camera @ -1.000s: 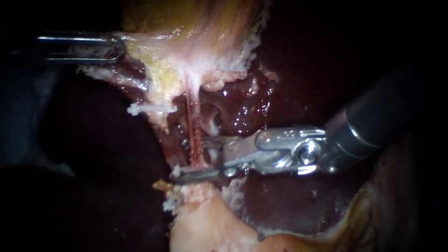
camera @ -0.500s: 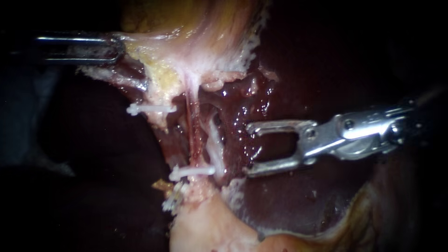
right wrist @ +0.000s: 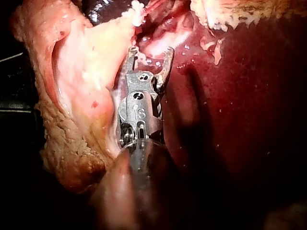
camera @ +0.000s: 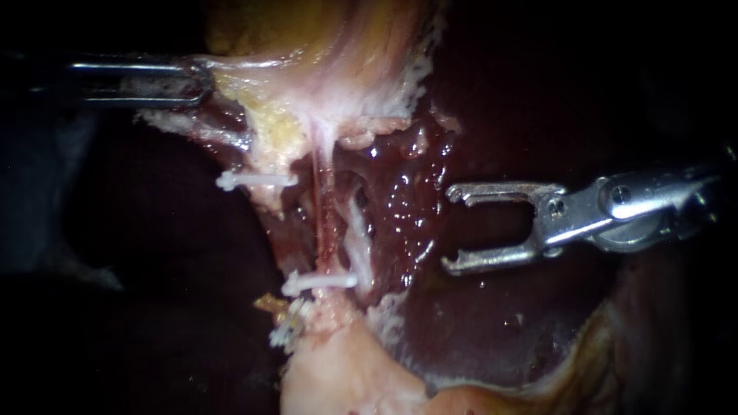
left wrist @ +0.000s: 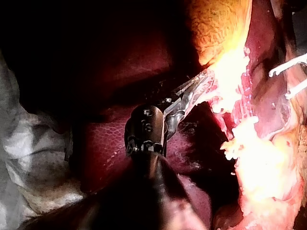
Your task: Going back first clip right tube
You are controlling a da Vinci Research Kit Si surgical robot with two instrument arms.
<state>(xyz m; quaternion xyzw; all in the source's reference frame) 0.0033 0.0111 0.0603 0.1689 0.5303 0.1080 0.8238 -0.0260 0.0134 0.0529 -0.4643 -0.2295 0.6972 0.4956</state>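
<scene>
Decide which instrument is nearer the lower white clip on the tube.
Right. The right instrument, jaws open, hangs beside the lower clip, slightly above it, not touching. The left instrument grips pale tissue far above, beyond the upper clip.

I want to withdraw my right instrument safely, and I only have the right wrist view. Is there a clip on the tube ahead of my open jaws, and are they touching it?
Observer: The endoscope view shows a white clip across a thin reddish tube. The right instrument stands apart from it, jaws open and empty.
Operator: Any other clip?
Observer: Yes, a second white clip sits higher up the tissue, apart from the first.
Operator: What is my other instrument doing?
Observer: The left instrument has its jaws shut on pale tissue, well away from both clips.
</scene>
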